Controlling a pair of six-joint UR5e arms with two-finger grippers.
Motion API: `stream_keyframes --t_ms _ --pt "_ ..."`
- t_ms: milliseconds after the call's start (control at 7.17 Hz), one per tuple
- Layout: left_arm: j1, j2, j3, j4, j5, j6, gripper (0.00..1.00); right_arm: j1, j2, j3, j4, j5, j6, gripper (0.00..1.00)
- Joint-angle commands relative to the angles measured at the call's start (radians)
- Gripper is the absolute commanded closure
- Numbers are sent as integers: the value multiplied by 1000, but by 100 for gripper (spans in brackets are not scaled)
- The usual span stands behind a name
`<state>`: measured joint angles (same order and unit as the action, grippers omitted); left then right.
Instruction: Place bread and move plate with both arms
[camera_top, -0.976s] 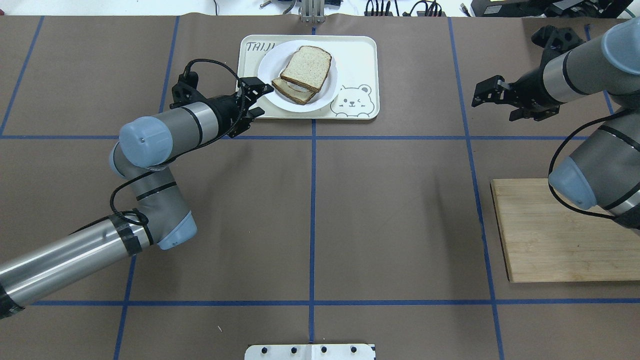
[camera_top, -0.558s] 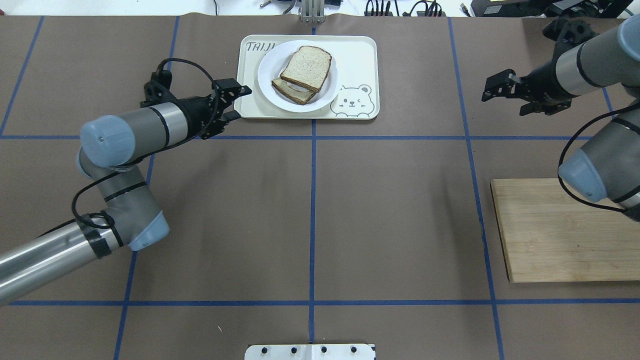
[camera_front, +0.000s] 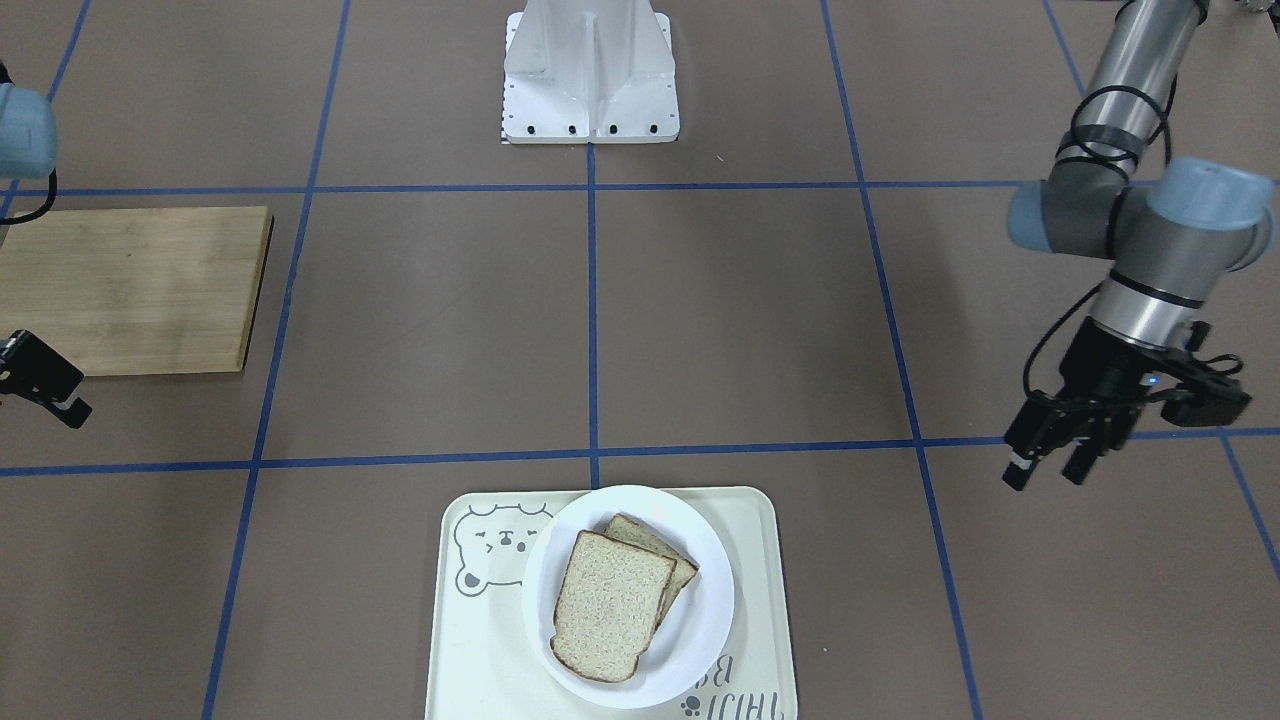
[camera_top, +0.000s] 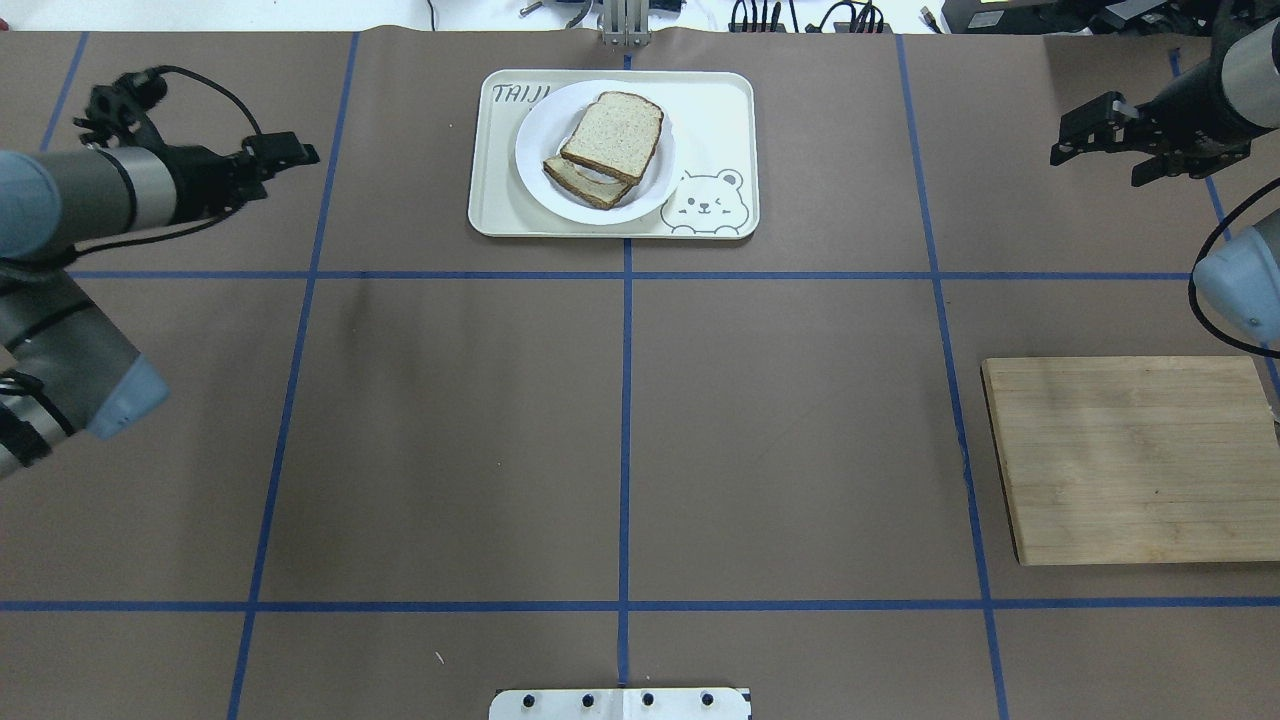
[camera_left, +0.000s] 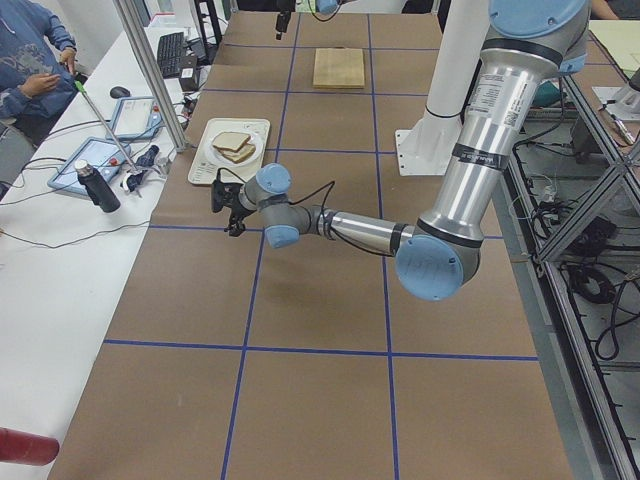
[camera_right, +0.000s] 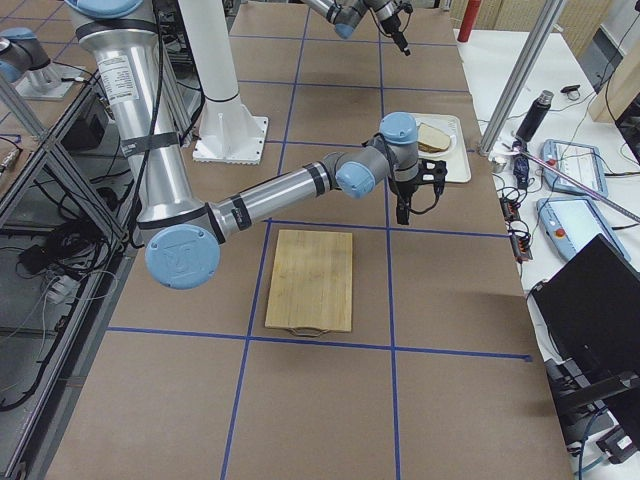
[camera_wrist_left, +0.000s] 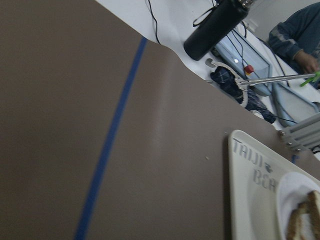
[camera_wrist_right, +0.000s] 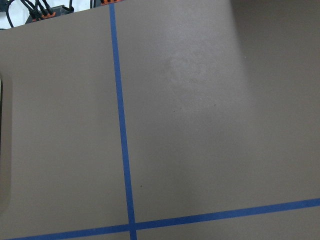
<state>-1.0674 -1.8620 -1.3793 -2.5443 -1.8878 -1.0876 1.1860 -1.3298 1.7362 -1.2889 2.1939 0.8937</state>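
Table (camera_top: 620, 420): left arm (camera_top: 100, 195), right arm (camera_top: 1245, 80) pulling back from tray (camera_top: 715, 110) toward opposite ends, well apart from it now. Placing and moving likely finished. Plate (camera_top: 535, 170) sitting on tray, lettered end. Bread (camera_top: 612, 135) lying flat on plate atop second slice (camera_top: 575, 185), askew; pale, speckled, dark crust. Left hand (camera_front: 1045, 476), right hand (camera_top: 1097, 165) hanging open, holding nothing.

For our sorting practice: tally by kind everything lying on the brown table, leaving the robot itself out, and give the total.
Bread slices: 2
White plate: 1
Cream tray: 1
Wooden board: 1
Total: 5
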Motion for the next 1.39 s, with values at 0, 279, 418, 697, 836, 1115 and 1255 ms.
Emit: stream_keyframes --t_ms 0,279,418,697,836,1115,1255 --pt "-174 58 -67 257 -124 570 2 7 -8 -1 -16 4 -69 0" --pt "-259 98 -244 631 -248 814 2 23 -26 12 -102 6 -248 0" --pt "-262 101 -288 748 -313 818 2 38 -40 11 -145 15 -386 0" --pt "-275 189 -323 754 -431 830 2 98 -43 9 -280 85 -606 0" --pt "-273 246 -352 754 -426 877 2 99 -43 8 -289 86 -625 0" --pt "-273 299 -365 753 -422 959 2 99 -46 28 -293 63 -619 0" --pt "-273 320 -371 753 -422 959 2 99 -51 26 -294 64 -619 0"
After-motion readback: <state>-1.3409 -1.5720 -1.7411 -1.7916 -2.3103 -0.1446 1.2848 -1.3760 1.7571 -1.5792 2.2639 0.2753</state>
